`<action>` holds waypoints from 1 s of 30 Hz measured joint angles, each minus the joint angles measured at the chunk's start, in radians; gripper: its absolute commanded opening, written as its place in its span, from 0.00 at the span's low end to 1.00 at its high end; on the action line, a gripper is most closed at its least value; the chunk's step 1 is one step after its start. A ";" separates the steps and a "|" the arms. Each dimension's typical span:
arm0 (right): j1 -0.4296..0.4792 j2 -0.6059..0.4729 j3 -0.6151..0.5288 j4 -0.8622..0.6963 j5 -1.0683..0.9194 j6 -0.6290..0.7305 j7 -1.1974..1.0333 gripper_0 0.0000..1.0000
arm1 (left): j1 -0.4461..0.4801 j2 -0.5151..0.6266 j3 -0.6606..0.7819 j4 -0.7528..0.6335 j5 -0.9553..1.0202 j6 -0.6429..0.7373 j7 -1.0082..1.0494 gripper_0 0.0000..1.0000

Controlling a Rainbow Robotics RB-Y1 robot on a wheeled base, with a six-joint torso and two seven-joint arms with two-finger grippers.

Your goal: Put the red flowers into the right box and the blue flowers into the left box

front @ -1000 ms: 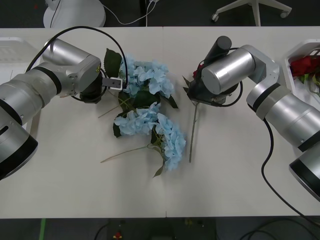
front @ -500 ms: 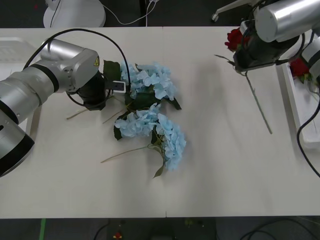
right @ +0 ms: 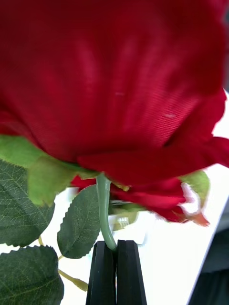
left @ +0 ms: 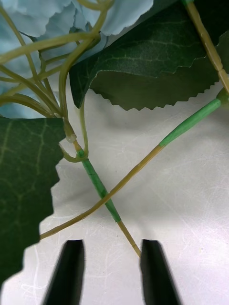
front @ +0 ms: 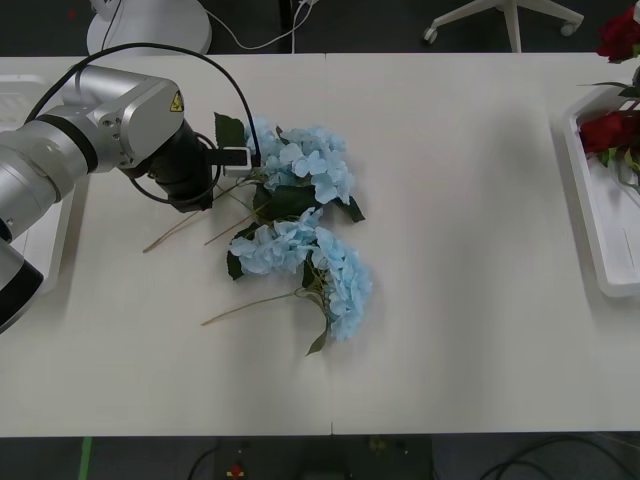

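Left wrist view: the left end effector (left: pixel 109 271), fingers apart, is straddling a thin stem (left: pixel 107 202) of the blue flowers (front: pixel 300 235) lying on the bench (front: pixel 460 260). It should settle lower before closing so that stem alone sits between the fingers. The right end effector (right: pixel 117 267) is carrying a red rose (right: pixel 114 81), clamped on its stem, near the right box (front: pixel 590 215).

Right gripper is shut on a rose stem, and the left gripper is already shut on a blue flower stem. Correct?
Not quite. In the left wrist view the left gripper is open, a blue flower stem between its fingers. The right gripper is shut on the rose stem.
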 measured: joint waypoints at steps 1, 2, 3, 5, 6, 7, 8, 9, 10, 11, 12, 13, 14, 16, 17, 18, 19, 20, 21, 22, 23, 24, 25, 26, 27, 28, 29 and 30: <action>0.000 -0.002 0.000 0.039 0.016 -0.045 0.027 0.00 | 0.000 0.000 0.000 0.000 0.000 0.000 0.000 1.00; -0.001 -0.002 0.000 0.075 0.028 -0.082 0.051 0.00 | 0.000 0.000 0.000 0.000 0.000 0.000 0.000 1.00; -0.001 -0.002 0.000 0.109 0.038 -0.123 0.075 0.00 | 0.000 0.000 0.000 -0.001 0.000 0.000 0.000 1.00; -0.001 -0.001 0.000 0.178 0.055 -0.202 0.097 0.00 | 0.000 0.000 0.000 -0.001 0.000 0.000 0.000 1.00; -0.001 -0.001 0.000 0.207 0.066 -0.234 0.098 0.00 | 0.000 0.000 0.000 -0.001 0.000 0.000 0.000 1.00; -0.001 -0.001 0.000 0.232 0.081 -0.257 0.098 0.00 | 0.000 0.000 0.000 -0.001 0.000 0.000 0.000 1.00; -0.001 0.000 0.000 0.253 0.095 -0.275 0.098 0.00 | 0.000 0.000 0.000 -0.001 -0.001 0.000 0.000 1.00; -0.001 0.000 0.000 0.272 0.104 -0.288 0.098 0.00 | 0.000 0.000 0.000 -0.001 -0.001 0.000 0.000 1.00; -0.001 0.000 -0.001 0.289 0.108 -0.299 0.098 0.00 | 0.000 0.000 0.000 0.000 -0.001 0.000 0.000 1.00; -0.001 0.000 -0.001 0.307 0.109 -0.308 0.098 0.00 | 0.001 0.000 0.000 0.000 -0.002 0.000 0.000 1.00; -0.001 0.000 -0.001 0.324 0.108 -0.315 0.097 0.00 | 0.001 0.000 0.000 0.000 -0.004 0.000 0.000 1.00; 0.000 0.001 -0.002 0.341 0.108 -0.326 0.097 0.00 | 0.002 0.000 0.000 0.000 -0.005 0.000 0.002 1.00; 0.002 0.001 -0.002 0.358 0.108 -0.345 0.096 0.00 | 0.004 0.000 0.000 0.000 -0.006 0.000 0.007 1.00; 0.012 0.001 -0.002 0.386 0.108 -0.393 0.095 0.00 | 0.009 0.000 0.000 -0.001 -0.008 0.000 0.041 1.00; 0.021 0.001 -0.002 0.393 0.108 -0.414 0.094 0.00 | 0.012 0.000 0.000 -0.001 -0.009 0.000 0.072 1.00; 0.033 0.001 -0.003 0.395 0.108 -0.440 0.093 0.00 | 0.016 0.000 0.000 -0.001 -0.012 0.000 0.113 1.00; 0.047 0.001 -0.004 0.395 0.105 -0.463 0.093 0.00 | 0.019 0.000 0.000 -0.001 -0.016 0.000 0.158 1.00; 0.063 0.002 -0.006 0.395 0.099 -0.487 0.092 0.00 | 0.022 0.000 0.000 -0.001 -0.020 0.000 0.208 1.00; 0.079 0.003 -0.007 0.395 0.094 -0.509 0.090 0.00 | 0.026 0.000 0.000 -0.001 -0.024 0.000 0.257 1.00; 0.095 0.007 -0.008 0.395 0.092 -0.527 0.088 0.00 | 0.029 0.000 0.000 -0.001 -0.026 0.000 0.298 1.00; 0.110 0.010 -0.009 0.395 0.091 -0.541 0.086 0.00 | 0.033 0.000 0.000 -0.001 -0.028 0.000 0.326 1.00; 0.125 0.015 -0.010 0.395 0.091 -0.551 0.084 0.00 | 0.036 0.000 0.000 -0.001 -0.032 0.001 0.341 0.99; 0.139 0.020 -0.010 0.395 0.091 -0.557 0.079 0.00 | 0.039 0.000 0.000 -0.001 -0.036 0.001 0.344 0.85; 0.152 0.025 -0.010 0.395 0.091 -0.558 0.071 0.00 | 0.041 -0.001 0.000 -0.001 -0.043 0.003 0.343 0.74; 0.164 0.030 -0.010 0.395 0.091 -0.559 0.060 0.00 | 0.044 -0.001 0.000 -0.001 -0.054 0.004 0.343 0.62; 0.175 0.036 -0.010 0.395 0.091 -0.563 0.049 0.00 | 0.047 -0.002 0.000 -0.001 -0.072 0.008 0.343 0.49; 0.183 0.042 -0.010 0.395 0.090 -0.564 0.043 0.00 | 0.050 -0.003 0.000 -0.001 -0.089 0.014 0.343 0.22; 0.190 0.047 -0.010 0.395 0.087 -0.565 0.039 0.00 | 0.053 -0.004 0.000 -0.001 -0.100 0.020 0.343 0.07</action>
